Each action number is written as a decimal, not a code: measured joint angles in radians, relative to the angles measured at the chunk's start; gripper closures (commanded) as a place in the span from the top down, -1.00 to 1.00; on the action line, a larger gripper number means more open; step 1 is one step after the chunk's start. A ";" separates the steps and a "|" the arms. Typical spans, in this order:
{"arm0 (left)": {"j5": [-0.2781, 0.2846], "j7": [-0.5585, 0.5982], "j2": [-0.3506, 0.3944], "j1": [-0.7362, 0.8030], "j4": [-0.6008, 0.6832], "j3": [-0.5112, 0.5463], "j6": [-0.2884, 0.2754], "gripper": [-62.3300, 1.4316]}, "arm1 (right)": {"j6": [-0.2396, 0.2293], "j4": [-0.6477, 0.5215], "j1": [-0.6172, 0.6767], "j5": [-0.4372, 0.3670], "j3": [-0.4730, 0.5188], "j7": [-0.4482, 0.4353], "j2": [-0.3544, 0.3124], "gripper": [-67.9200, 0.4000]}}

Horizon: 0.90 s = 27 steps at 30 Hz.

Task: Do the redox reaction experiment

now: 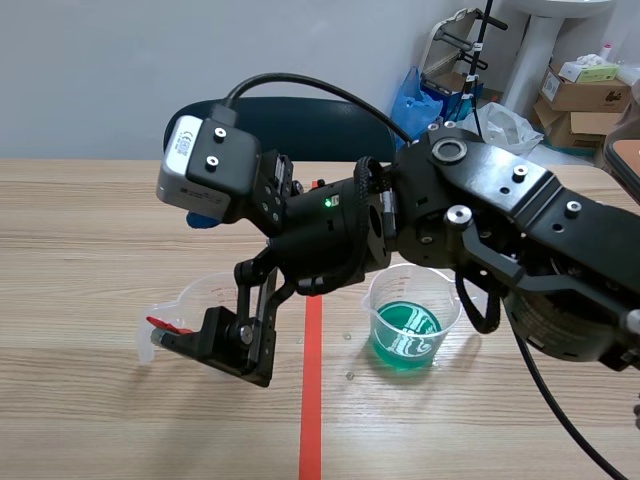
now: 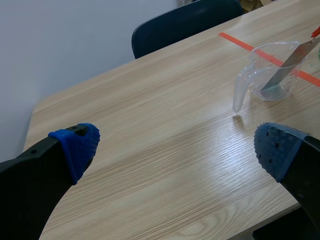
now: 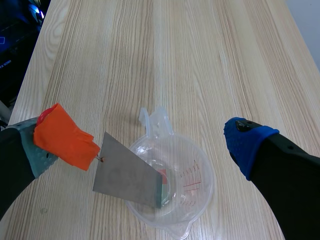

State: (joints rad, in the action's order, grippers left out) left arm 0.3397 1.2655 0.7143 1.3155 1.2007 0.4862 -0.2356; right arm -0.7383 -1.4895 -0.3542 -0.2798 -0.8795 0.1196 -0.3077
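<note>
A clear measuring beaker [image 1: 193, 293] stands left of the red tape line. A grey metal plate [image 3: 125, 175] with an orange-red tab [image 3: 62, 137] leans inside the beaker [image 3: 200, 200], its lower corner on the bottom. My right gripper [image 3: 145, 145] hangs over this beaker, open wide; the tab rests against its left finger pad. In the scene view the right gripper [image 1: 205, 338] reaches across from the right. A second clear beaker [image 1: 405, 325] holding green liquid stands right of the line. My left gripper [image 2: 180, 147] is open and empty above bare table, far from the beaker [image 2: 270, 65] and plate [image 2: 285, 70].
A dark blue chair [image 1: 300, 125] stands behind the table's far edge. An orange-red tape line [image 1: 312, 400] runs down the table's middle. Cardboard boxes [image 1: 585, 95] sit on the floor at the back right. The right arm's bulk hangs over the green beaker.
</note>
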 measured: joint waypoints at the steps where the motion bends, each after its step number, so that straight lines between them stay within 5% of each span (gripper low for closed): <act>1: 0.000 0.000 0.000 0.000 0.000 0.000 0.000 1.00 | 0.000 0.000 0.000 0.000 0.000 0.000 0.000 1.00; 15: 0.000 0.000 0.000 0.000 0.000 0.000 0.000 1.00 | 0.001 -0.025 0.046 -0.004 0.000 -0.023 -0.026 1.00; 19: 0.000 0.000 0.000 0.000 0.000 0.000 0.000 1.00 | 0.004 -0.109 0.125 -0.004 0.000 -0.105 -0.106 1.00; 27: 0.000 0.000 0.000 0.000 0.000 0.000 0.000 1.00 | 0.135 -0.278 0.265 -0.095 0.116 -0.249 -0.292 1.00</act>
State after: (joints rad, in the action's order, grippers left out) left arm 0.3393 1.2655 0.7147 1.3155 1.2007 0.4862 -0.2356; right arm -0.6033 -1.7672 -0.0891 -0.3748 -0.7631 -0.1291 -0.5999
